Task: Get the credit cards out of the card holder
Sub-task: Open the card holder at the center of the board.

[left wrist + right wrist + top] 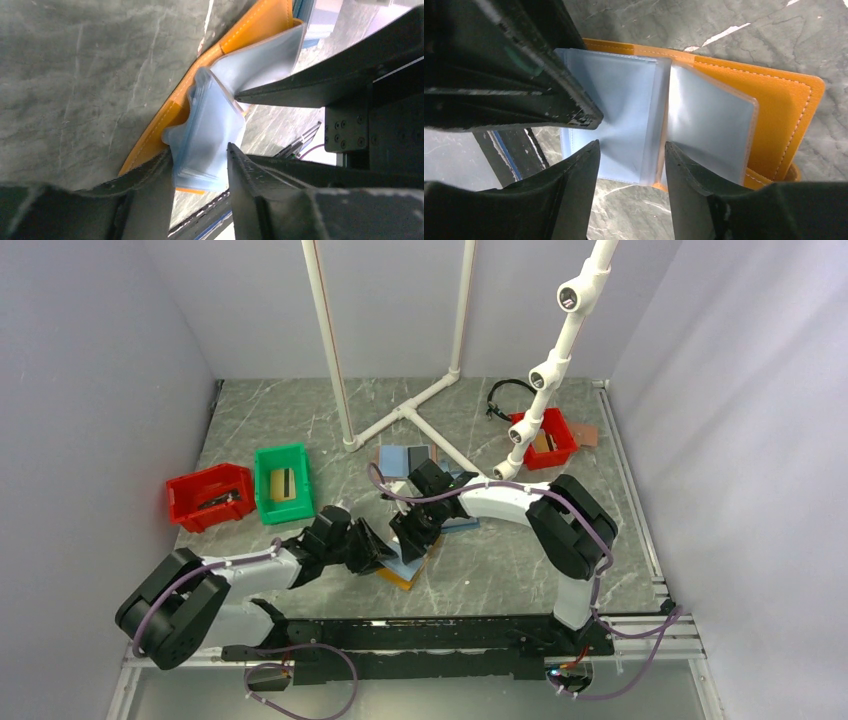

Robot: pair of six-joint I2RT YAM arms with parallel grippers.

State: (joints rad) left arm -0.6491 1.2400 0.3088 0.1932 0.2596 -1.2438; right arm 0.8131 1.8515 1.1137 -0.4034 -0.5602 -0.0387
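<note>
The card holder (408, 572) lies open on the table between both arms, orange-brown cover (784, 110) down, its light blue clear sleeves (624, 110) fanned up. My left gripper (198, 150) comes in from the left and is closing on a curled stack of those sleeves (210, 130). My right gripper (631, 145) stands open right over the sleeves' near edge, its fingertips (674, 155) at the fold and nothing between them. One right finger (300, 90) points at the sleeves in the left wrist view. The credit cards are hidden.
A red bin (210, 495) and a green bin (283, 483) stand at the left. Another red bin (545, 438) sits back right. A white pipe frame (400, 415) rises behind. Blue holders (400, 458) lie just beyond the right gripper.
</note>
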